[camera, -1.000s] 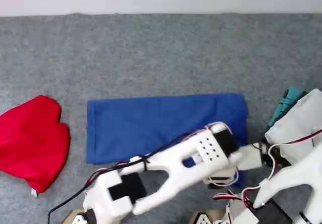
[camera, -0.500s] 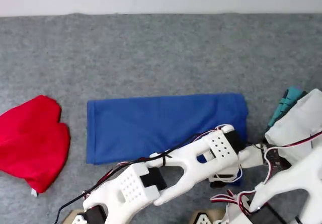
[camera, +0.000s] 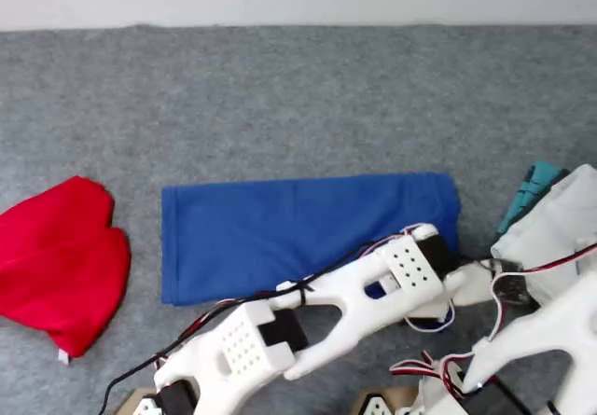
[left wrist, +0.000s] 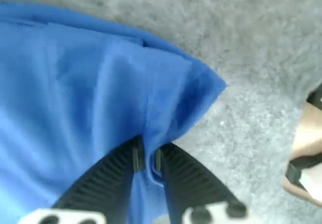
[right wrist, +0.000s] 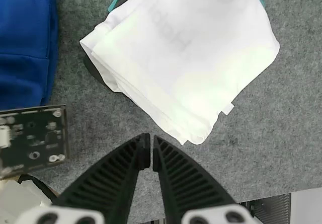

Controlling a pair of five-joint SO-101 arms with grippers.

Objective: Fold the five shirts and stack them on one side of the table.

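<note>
Left wrist view shows the left hand [left wrist: 147, 159] clenched on a corner of the blue shirt [left wrist: 75, 83], mid-fold; the next move probably calls for carrying it across.

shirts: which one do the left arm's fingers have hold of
The blue shirt, flat mid-table: the left arm's fingers pinch fabric near its corner. The red shirt and white shirt lie apart, ungripped.

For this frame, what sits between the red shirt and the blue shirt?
Nothing lies there: the high view shows a bare strip of grey table between the red shirt and the blue shirt.
</note>
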